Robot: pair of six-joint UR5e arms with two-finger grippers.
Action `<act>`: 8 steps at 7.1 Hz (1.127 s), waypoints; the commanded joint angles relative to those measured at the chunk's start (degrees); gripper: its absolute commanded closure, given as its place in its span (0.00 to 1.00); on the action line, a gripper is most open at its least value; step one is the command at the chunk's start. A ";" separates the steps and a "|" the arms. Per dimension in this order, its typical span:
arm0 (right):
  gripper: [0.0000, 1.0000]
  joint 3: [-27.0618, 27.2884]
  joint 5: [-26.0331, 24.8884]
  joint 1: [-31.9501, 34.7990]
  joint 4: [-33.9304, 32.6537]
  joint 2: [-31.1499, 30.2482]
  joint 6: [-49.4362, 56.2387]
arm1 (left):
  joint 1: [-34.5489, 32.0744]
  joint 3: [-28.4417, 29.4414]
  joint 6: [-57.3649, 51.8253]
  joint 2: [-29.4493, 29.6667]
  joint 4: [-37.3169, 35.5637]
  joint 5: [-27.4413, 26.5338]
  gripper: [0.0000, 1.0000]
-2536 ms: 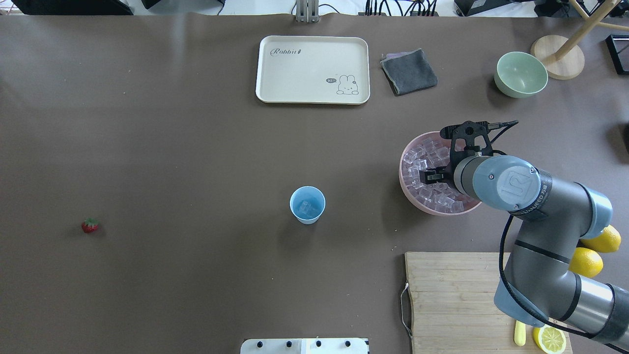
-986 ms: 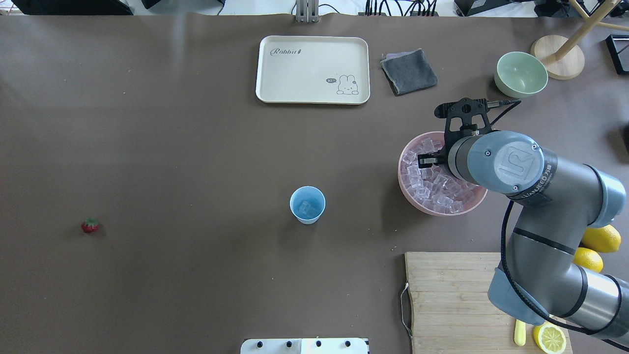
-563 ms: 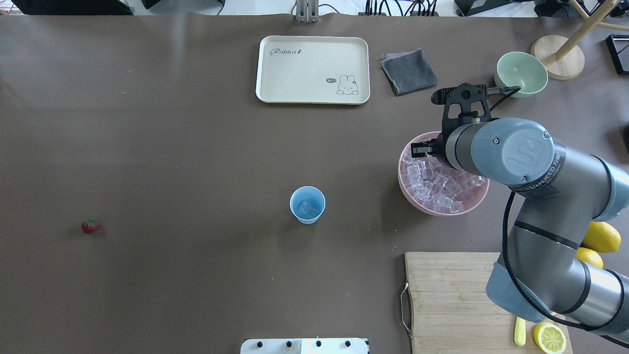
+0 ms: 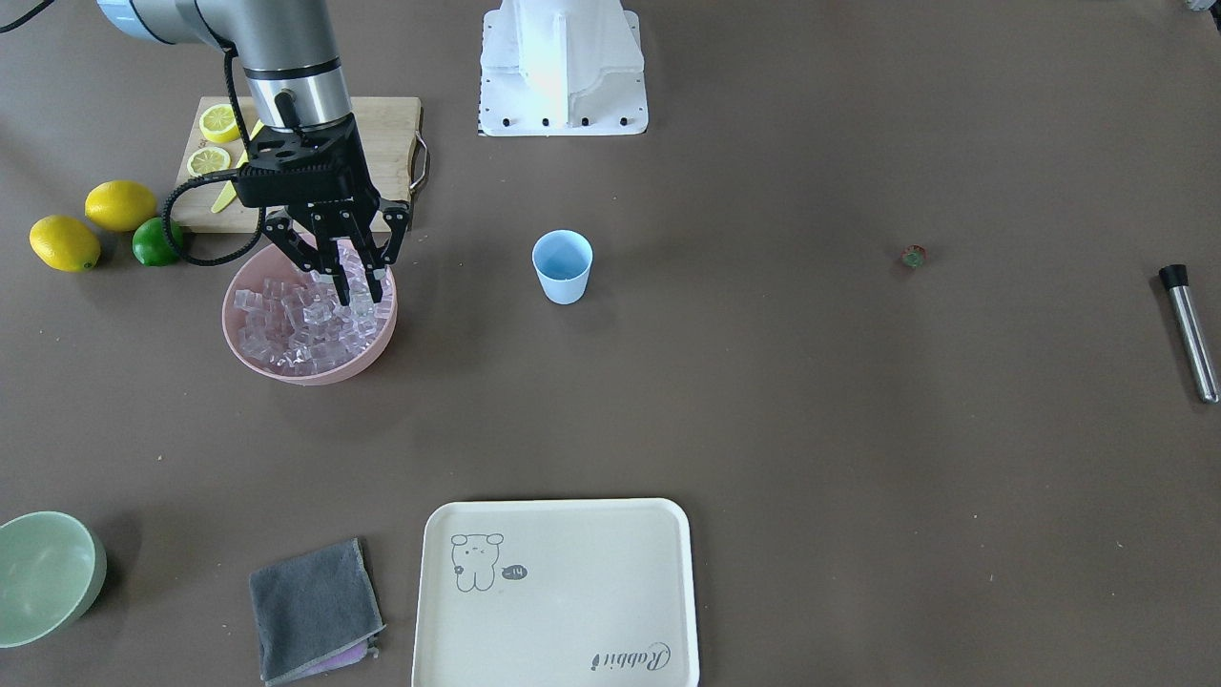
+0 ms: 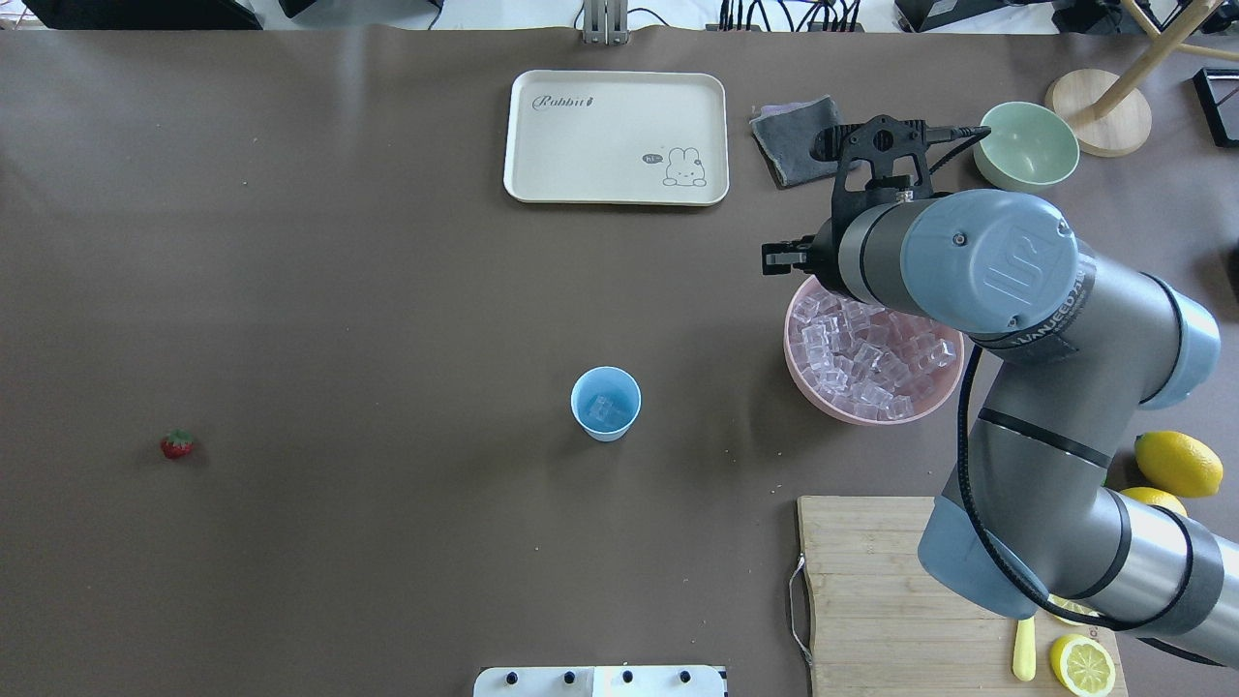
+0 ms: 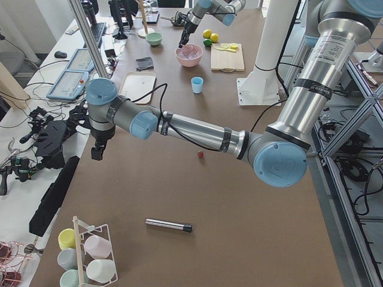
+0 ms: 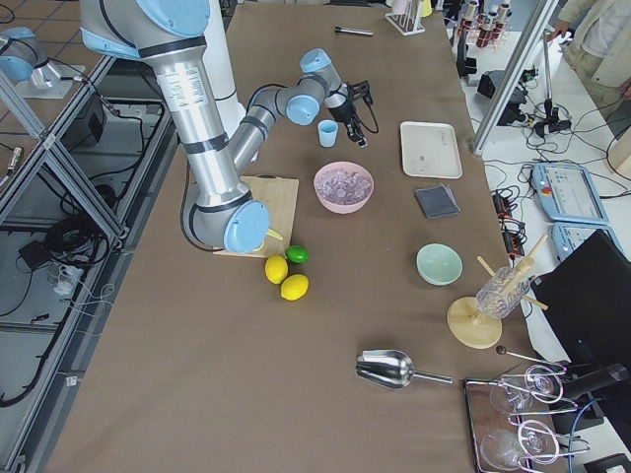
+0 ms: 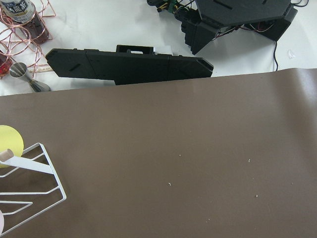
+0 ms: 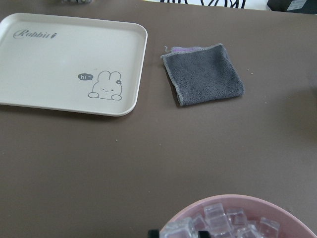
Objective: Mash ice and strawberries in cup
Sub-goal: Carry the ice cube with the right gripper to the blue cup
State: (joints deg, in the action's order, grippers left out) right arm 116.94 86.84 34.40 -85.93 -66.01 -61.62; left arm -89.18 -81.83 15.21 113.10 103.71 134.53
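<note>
Right tool (image 4: 358, 286) hangs just above the pink bowl (image 4: 310, 377), over the cup-side part of the ice (image 4: 286, 329) heap. Fingers are drawn fairly close, but w/ clear cubes behind them can't tell if one is pinched or the tool is released. Prob. the ice-fetching step: cup (image 4: 562, 267) stands upright near the middle of the tabletop (image 4: 763, 429), well apart from the bowl, w/ a cube or so inside per overhead view. Strawberry (image 4: 913, 255) lies alone on the robot's left side, not yet in cup. Left tool (image 6: 96, 152) hangs near the tabletop's edge at the left end, out of the way; state can't be told. Metal rod (image 4: 1189, 329), likely the masher, lies on that side
</note>
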 commanded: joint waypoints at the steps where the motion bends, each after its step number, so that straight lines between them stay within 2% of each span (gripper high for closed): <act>1: 1.00 -0.04 0.00 -0.48 0.32 3.07 0.01 | -0.03 -0.08 -0.01 -0.16 0.00 0.12 0.02; 4: 1.00 -0.39 0.00 -2.58 0.59 6.15 0.10 | -0.03 -0.26 -0.01 -0.16 0.00 0.21 0.02; 8: 1.00 -3.03 -0.44 -5.92 3.75 6.33 1.15 | -0.03 -0.79 -0.01 -0.51 0.00 0.30 0.02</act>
State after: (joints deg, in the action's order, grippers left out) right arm 114.84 86.52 29.45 -82.72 -59.77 -60.78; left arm -89.21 -82.56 15.20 112.62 103.71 134.82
